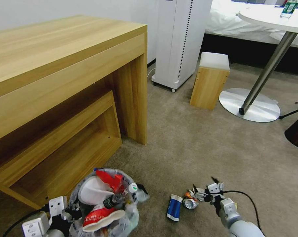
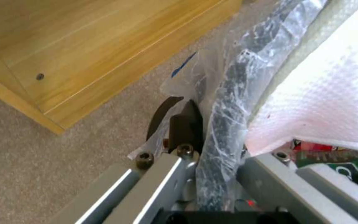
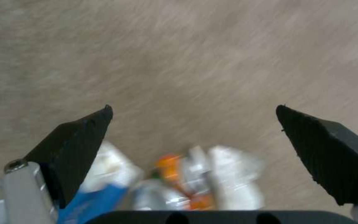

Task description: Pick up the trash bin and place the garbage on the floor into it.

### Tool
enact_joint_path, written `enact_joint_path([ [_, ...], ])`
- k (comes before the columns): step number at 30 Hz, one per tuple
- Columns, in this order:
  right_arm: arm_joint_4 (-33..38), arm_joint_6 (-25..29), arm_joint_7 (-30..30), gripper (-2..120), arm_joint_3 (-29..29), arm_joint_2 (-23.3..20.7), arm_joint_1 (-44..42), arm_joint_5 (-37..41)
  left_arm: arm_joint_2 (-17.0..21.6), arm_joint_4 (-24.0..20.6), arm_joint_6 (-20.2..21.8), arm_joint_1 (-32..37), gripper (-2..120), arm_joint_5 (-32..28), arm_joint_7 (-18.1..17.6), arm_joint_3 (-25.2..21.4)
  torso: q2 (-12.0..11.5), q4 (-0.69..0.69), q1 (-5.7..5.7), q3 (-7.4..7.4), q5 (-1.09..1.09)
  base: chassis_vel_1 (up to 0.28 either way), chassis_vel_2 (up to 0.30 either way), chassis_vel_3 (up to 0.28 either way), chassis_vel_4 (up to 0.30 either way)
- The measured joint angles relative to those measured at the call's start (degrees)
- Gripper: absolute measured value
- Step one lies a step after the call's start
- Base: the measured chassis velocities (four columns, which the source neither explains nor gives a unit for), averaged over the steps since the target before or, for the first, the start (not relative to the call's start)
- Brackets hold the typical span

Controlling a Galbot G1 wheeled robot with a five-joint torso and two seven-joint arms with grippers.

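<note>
The trash bin [image 1: 129, 215], lined with a crinkled clear bag, is at the lower left of the head view. It holds a white slipper [image 1: 93, 191], a red wrapper [image 1: 111, 180], a small bottle [image 1: 117, 198] and a red-white cup [image 1: 101, 215]. My left gripper [image 1: 57, 212] is shut on the bin's rim [image 2: 224, 124]; a white tissue [image 2: 320, 105] lies just inside. My right gripper [image 1: 205, 188] hangs open just over the carpet, right beside a crushed can [image 1: 190, 202] and a blue-white packet [image 1: 174, 206]. In the right wrist view its fingers [image 3: 79, 149] stand wide apart above the can [image 3: 175, 186] and the packet [image 3: 92, 199].
A wooden desk [image 1: 57, 82] with a low shelf stands to the left, close behind the bin. Farther off are a white tower unit [image 1: 178, 42], a wooden stool [image 1: 210, 80] and a round table's metal base [image 1: 249, 105]. Open carpet [image 1: 205, 144] lies ahead.
</note>
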Motion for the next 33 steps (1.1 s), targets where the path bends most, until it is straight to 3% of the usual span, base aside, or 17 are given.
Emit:
enact_joint_path([
  [9, -3.79, -1.13, -0.36, 100, -6.03, 1.81, 4.5, 3.52, -1.03, 0.05, -0.61, 0.51, 0, 2.61, 0.55, 1.36, 0.0, 0.01, 0.0, 0.0, 0.0, 0.0, 0.0, 0.0, 0.0],
  [17, -7.84, -0.77, -0.45, 100, -7.44, 4.81, 5.33, 3.38, 1.15, 0.08, -0.44, 0.04, 0, -1.54, -0.65, -2.19, 0.0, 0.0, 0.0, 0.0, 0.01, 0.0, 0.0, 0.0, 0.0],
  [33, -14.35, 0.54, -1.39, 100, -13.2, 9.15, 9.0, 4.15, 0.61, 0.1, -0.86, 0.4, 0, 1.21, 0.06, 0.74, 0.0, 0.0, 0.0, 0.0, 0.0, 0.0, 0.0, 0.0, 0.0],
])
